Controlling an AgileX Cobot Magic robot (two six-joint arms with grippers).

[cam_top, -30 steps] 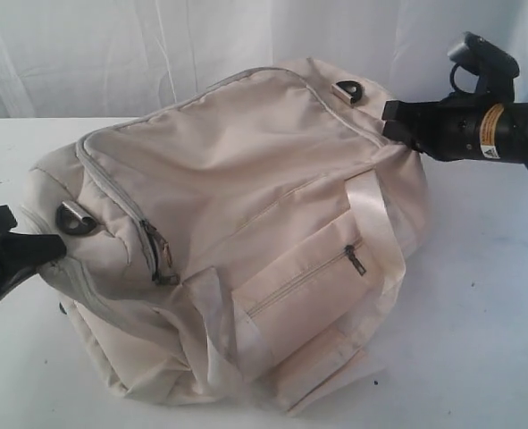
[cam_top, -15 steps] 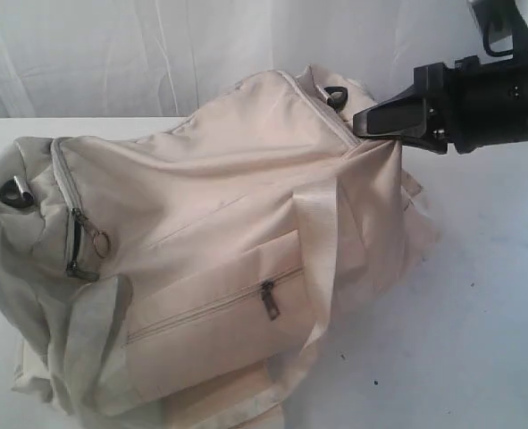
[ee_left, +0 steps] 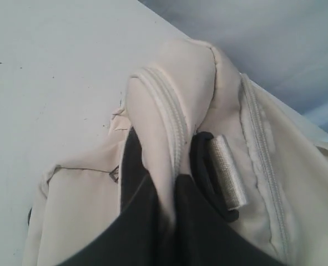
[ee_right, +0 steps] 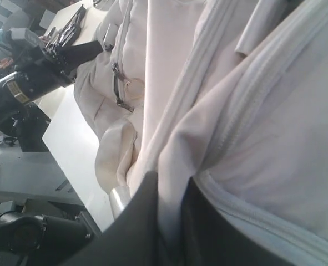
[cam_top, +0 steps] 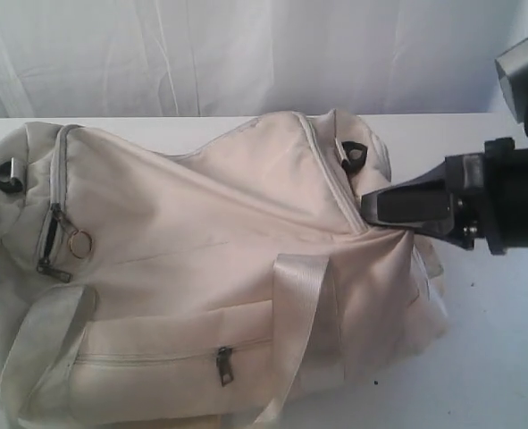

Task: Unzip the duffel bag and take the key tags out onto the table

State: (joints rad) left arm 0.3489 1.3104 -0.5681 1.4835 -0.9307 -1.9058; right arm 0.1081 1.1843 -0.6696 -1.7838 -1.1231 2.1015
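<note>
Duffel bag (cam_top: pixel 201 232) lay lengthwise across the desk (cam_top: pixel 487 357), apparently zipped; key tags were not visible. Right claw (cam_top: pixel 368 207) was clamped narrow on fabric at its right end. Left claw (ee_left: pixel 165 177) pinched the opposite end, nearer the zipper pull (cam_top: pixel 58 234).

Big duffel bag (cam_top: pixel 201 241) covers left + mid bench (cam_top: pixel 496 357), running off exterior view's left and bottom edges. Free bench only at right, below right arm (cam_top: pixel 514 201), + thin strip behind bag. Bag ends blocked: right pincer (cam_top: pixel 371 207), left pincer (ee_left: pixel 169 185) pinch fabric there.
</note>
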